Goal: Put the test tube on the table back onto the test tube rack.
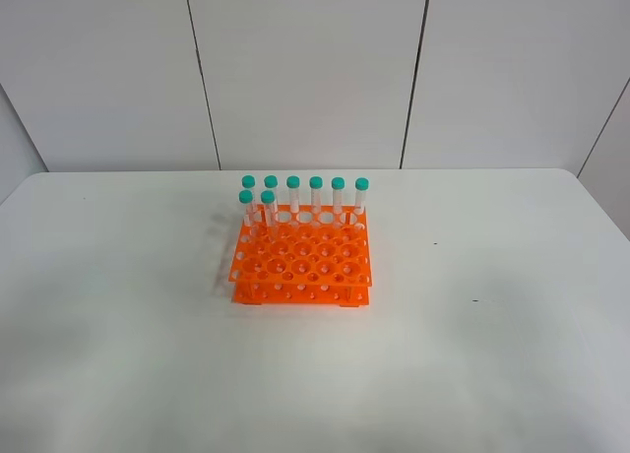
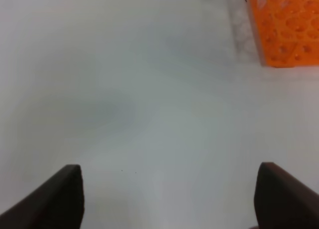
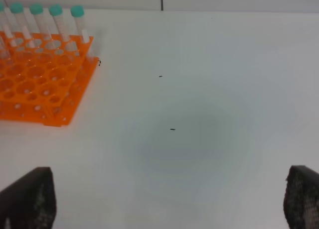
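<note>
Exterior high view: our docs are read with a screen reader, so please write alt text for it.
An orange tube rack stands mid-table, holding eight upright teal-capped tubes: six along its far row, two at the left just in front. No arm is in view.

The white table (image 1: pixel 128 305) carries one orange test tube rack (image 1: pixel 302 266) near its centre, slightly toward twelve o'clock.
</note>
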Tool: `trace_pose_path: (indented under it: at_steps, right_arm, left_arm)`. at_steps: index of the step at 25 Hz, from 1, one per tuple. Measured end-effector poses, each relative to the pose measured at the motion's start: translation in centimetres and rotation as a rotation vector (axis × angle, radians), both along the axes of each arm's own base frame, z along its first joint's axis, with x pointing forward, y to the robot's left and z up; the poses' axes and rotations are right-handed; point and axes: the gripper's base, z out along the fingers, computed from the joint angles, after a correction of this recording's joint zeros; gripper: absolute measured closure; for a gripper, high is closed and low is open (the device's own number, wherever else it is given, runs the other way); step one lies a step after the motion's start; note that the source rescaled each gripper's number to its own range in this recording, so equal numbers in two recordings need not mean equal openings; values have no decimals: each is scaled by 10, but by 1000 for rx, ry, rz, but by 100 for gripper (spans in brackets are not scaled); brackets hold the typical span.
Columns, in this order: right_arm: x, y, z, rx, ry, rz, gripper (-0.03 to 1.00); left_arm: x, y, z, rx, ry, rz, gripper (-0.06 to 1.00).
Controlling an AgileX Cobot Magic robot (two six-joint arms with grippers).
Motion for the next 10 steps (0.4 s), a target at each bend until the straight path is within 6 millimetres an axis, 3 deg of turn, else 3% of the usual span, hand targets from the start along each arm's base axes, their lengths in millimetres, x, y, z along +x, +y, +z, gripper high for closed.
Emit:
trace_pose_path:
  at_steps: [10]
  right_arm:
    - [0, 0, 0, 0, 0, 0, -3]
  left_arm:
    - [0, 0, 0, 0, 0, 0, -4]
